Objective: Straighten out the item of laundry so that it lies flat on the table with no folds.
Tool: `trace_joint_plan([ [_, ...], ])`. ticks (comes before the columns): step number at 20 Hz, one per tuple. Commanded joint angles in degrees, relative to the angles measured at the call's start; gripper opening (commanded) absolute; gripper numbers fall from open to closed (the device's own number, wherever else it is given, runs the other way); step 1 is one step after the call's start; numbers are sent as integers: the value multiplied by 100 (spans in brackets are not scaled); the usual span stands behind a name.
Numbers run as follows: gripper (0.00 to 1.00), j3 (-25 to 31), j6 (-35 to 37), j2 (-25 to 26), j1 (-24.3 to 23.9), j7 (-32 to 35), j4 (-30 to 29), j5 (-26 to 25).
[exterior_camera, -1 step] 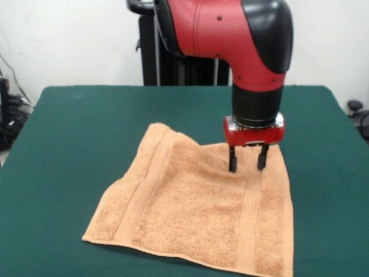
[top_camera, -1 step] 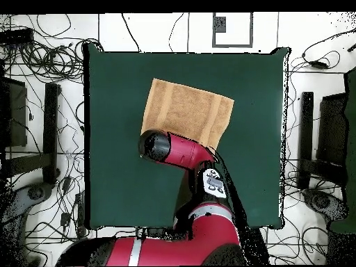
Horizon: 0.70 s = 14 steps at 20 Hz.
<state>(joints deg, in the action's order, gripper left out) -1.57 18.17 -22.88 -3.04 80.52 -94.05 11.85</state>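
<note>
The small orange-tan fluffy towel (exterior_camera, -1 step: 196, 208) lies spread on the big dark green felt worktop (exterior_camera, -1 step: 75, 133), near the middle, w/ green showing all round it except at the bottom of the front view, where the picture cuts it off. It looks mostly flat. Two ribbed bands run across it, one near the left edge & one near the right edge in the front view. The far edge rises a bit in a soft bump just left of the hand. The far left corner looks a little lifted too.

The red & black robot arm (exterior_camera, -1 step: 230, 29) comes down over the towel's far right part. Its hand (exterior_camera, -1 step: 248, 164) points straight down, w/ two thin black fingers (exterior_camera, -1 step: 232, 160) a small gap apart, so it's fully open. The tips sit right on the towel near its far edge, close to the right ribbed band. No cloth is pinched between them.

From above, the arm covers the towel's (top_camera, -1 step: 184, 108) near edge & the hand is hidden under it.
</note>
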Motion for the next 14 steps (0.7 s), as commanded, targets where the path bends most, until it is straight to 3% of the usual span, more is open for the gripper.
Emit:
trace_joint_plan([
  [1, 100, 522, -40, 167, -43, 1270, -422, 164],
  [8, 100, 28, 766, -1034, -640, 610, -1078, -282],
  [14, 100, 21, 975, -1214, -904, 504, -1063, -466],
])
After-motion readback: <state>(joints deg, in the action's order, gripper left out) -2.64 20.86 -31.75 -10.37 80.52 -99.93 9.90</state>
